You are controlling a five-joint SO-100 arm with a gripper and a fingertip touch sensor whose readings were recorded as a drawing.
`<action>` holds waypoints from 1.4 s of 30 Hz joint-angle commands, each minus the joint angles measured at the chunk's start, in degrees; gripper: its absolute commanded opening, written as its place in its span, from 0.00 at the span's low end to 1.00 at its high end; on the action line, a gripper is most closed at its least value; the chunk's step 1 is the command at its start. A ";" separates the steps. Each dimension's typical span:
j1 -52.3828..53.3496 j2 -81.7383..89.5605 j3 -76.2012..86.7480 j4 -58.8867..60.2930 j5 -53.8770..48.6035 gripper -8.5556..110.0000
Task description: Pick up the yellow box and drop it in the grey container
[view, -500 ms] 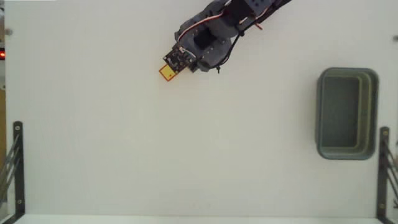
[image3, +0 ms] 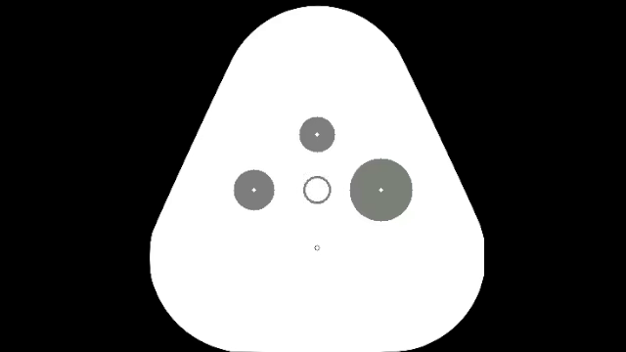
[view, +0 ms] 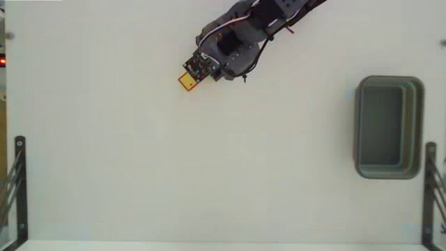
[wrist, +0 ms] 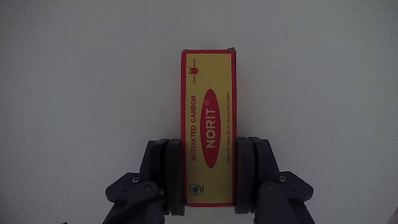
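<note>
Yellow box [wrist: 208, 134] with red border and a red oval label reading NORIT, "ACTIVATED CARBON" printed along its length. In the wrist view it lies flat, long axis running away from the camera, far end free, near end flanked by the gripper [wrist: 209, 177]. The two dark pads press against the box's long sides, one on each; jaws closed on the box, no gap visible between pad and cardboard. Whether the box is lifted or lying on the surface cannot be told from either view.

White tabletop [view: 174, 167], matte, evenly lit. Landmark: the grey container [view: 418, 125], a grey-green tub with rounded corners and thick rim, at the right edge of the fixed view, long axis vertical in the picture, inside in shadow and seemingly bare.

Relative to the container, in the fixed view: the yellow box [view: 187, 81] sits well apart to the left and somewhat higher in the picture, only its free end showing as a small yellow patch beyond the gripper's [view: 196, 72] tip. The grey arm [view: 237, 42] reaches in from the top edge, also left of the container, slanting down-left toward the box, with red and white wires looped over its body and a small circuit board near the tip.

Black metal brackets [view: 17, 188] [view: 431, 195] stand at the lower corners of the picture, one just below the container, the other far left of it.
</note>
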State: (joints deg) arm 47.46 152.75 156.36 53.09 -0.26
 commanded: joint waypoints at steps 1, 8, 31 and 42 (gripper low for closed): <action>1.13 1.37 0.10 -1.03 0.26 0.41; 1.13 1.37 0.10 -1.03 0.26 0.41; 1.13 -2.26 -20.15 15.61 0.26 0.41; 1.13 -9.08 -38.11 26.74 0.26 0.41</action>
State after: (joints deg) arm 47.55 143.96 124.19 77.17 -0.18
